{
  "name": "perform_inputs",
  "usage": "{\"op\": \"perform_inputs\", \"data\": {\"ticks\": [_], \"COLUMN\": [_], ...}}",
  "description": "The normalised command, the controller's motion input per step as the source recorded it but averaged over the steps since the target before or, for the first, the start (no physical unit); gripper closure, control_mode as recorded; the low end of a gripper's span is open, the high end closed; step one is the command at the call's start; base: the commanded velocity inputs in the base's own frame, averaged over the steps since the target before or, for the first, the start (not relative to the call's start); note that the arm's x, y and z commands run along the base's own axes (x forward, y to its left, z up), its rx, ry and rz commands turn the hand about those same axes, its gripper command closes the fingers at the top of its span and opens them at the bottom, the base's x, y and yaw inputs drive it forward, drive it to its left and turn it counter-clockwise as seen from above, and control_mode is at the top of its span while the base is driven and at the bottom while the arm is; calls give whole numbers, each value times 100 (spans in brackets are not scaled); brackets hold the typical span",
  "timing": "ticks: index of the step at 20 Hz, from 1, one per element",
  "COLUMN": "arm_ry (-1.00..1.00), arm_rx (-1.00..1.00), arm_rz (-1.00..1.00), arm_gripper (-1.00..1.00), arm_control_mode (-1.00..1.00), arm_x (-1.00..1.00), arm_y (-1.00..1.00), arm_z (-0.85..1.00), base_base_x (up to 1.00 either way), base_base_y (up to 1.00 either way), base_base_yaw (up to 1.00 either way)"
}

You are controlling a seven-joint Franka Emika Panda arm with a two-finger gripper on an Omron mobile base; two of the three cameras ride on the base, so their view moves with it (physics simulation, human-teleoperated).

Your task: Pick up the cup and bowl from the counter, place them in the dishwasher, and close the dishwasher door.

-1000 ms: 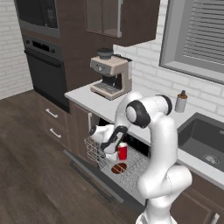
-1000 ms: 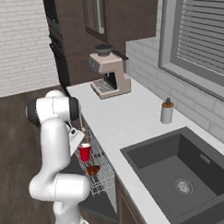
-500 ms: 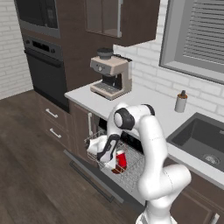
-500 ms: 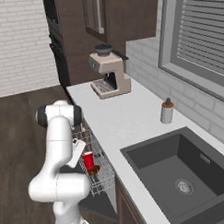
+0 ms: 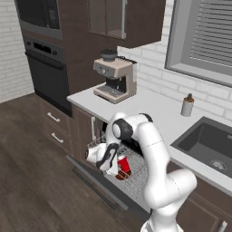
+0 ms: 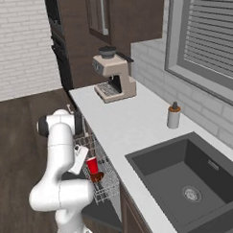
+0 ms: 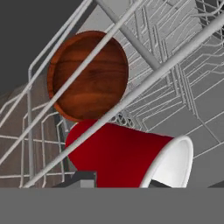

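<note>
- Red plastic shows among pale wire: the cup (image 5: 123, 163) is tilted, close to the claw, at the rack (image 5: 136, 170) of the dishwasher (image 6: 103, 184), with the reddish-brown bowl (image 6: 96, 177) just beside it at its foot.
- From the hand camera we see the cup (image 7: 131, 155) lying across the frame, white rim to the right, and the bowl (image 7: 87, 74) touching it from above, both behind crossing rack wires.
- We find the claw (image 5: 110, 164) low at the rack, just beside the cup; whether it is spread or pinching the cup we cannot tell, as the fingertips are barely visible.
- We judge both dishes are off the counter (image 5: 154, 111) but only the bowl is surely loaded, so the placing step looks near its end.
- Below the rack, the dishwasher door (image 5: 97, 183) lies folded down and open.
- Next, we reckon, the arm must set the cup down in the rack, if it is still held, and clear the wires without tipping it, then get under the door's outer edge and swing it up shut.
</note>
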Motion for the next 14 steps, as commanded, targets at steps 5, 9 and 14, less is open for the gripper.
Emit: {"op": "perform_inputs", "data": {"ticks": [5, 9, 14], "arm_ry": [0, -1, 2], "arm_rx": [-1, 0, 1], "arm_rz": [4, 4, 8], "arm_gripper": [100, 100, 100], "arm_control_mode": [-100, -100, -100], "arm_x": [0, -2, 29], "arm_y": [-15, -13, -23], "arm_z": [-1, 5, -41], "base_base_x": [0, 0, 0], "base_base_y": [0, 0, 0], "base_base_yaw": [0, 0, 0]}}
